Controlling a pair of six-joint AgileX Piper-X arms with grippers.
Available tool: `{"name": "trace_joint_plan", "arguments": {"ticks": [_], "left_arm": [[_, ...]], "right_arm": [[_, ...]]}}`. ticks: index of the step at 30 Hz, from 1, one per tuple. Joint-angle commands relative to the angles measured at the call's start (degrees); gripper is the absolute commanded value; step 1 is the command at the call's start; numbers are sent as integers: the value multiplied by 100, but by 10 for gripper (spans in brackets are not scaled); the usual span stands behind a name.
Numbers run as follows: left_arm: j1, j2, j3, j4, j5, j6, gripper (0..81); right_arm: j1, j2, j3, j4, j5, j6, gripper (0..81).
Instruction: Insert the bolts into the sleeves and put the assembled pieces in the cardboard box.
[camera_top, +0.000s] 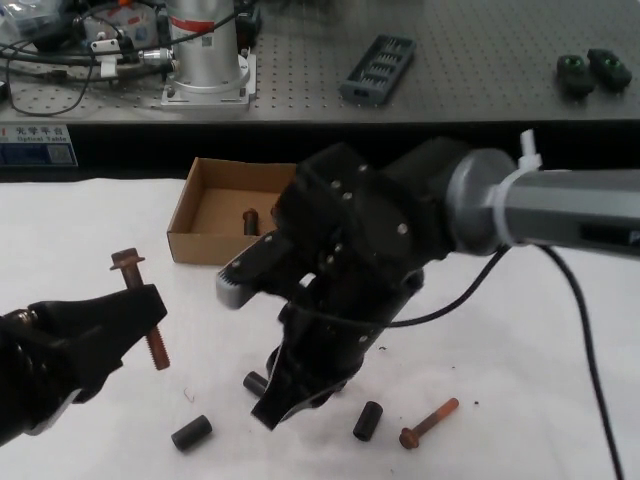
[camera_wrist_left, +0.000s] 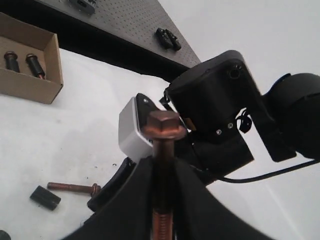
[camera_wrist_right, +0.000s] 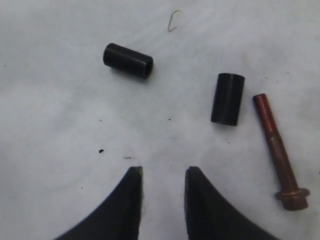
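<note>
My left gripper is shut on a copper bolt, held head up above the white cloth at the near left; its shank runs between the fingers in the left wrist view. My right gripper points down at the cloth, open, with nothing between its fingers. Beyond it lie two black sleeves and a loose bolt beside the second one. The cardboard box stands at the back and holds two assembled pieces.
A third sleeve lies right beside the right arm's fingers. Behind the cloth runs a perforated metal bench with a grey tool holder, a metal post base and cables. The cloth's right part is bare.
</note>
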Motion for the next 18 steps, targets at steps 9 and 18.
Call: {"name": "trace_joint_plan", "arguments": {"ticks": [9,18], "left_arm": [[9,-63,-131,-35,-153,-202,6],[9,-63,-134,-35,-153,-189,6]], "right_arm": [[18,775,-846,38,113,-88,226],[7,989,-1347,158,374,-174,226]]}}
